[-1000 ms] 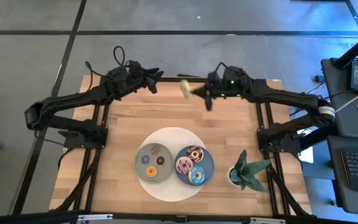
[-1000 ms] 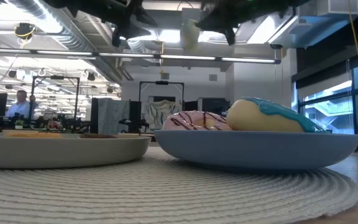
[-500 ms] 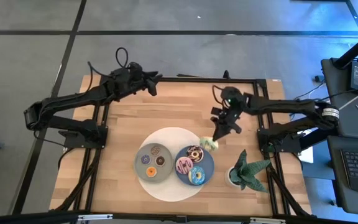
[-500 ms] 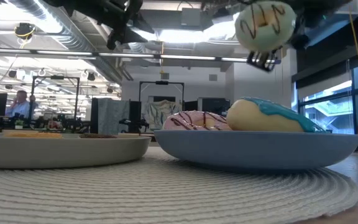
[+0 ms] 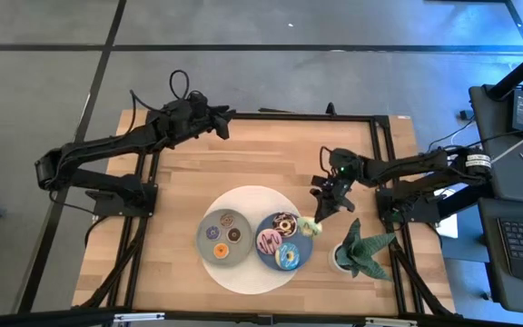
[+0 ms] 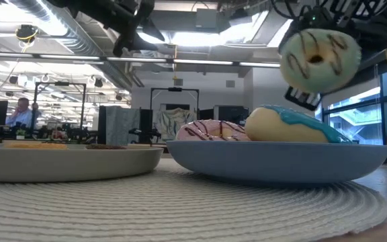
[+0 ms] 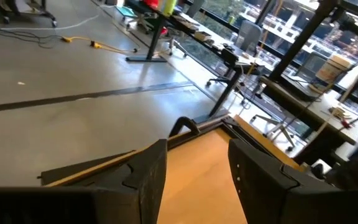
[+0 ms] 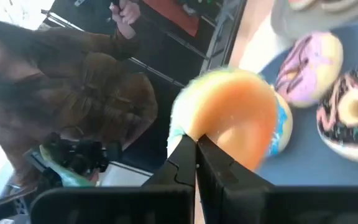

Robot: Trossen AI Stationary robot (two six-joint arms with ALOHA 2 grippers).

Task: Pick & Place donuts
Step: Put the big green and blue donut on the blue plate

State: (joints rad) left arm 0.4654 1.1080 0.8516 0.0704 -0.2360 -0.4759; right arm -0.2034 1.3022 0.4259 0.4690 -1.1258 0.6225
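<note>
Jaws, right gripper (image 5: 319, 216): pressed together on the rim of the yellow-green donut (image 5: 310, 225), which hung in the air at the blue plate's (image 5: 303, 245) rim on the side toward the potted plant (image 5: 360, 248). One second before, this gripper carried the donut high over the far edge of the table (image 5: 261, 163); half a second before, it was nearer the plate; now it stood lower and closer to the plant. In the low view the donut (image 6: 319, 59) hung above the plate, tilted, its dark drizzle lines facing the camera, where earlier it was higher and farther off.

Jaws, left gripper (image 5: 226, 123): spread, holding nothing, parked over the far left part of the table, much as in both earlier frames.

Blue plate, contents: chocolate sprinkled donut (image 5: 284, 222), pink donut (image 5: 269, 241), blue donut (image 5: 288, 257). All unmoved.

Grey plate (image 5: 205, 247), contents: three tiny donuts, orange (image 5: 220, 251), brown (image 5: 234, 234), purple (image 5: 212, 233), with one more small ring (image 5: 228, 219). All unmoved.

Both plates rested on a round pale woven mat (image 5: 245, 197).

Beyond the table, right wrist view: a person (image 8: 79, 93) in a brown top.
</note>
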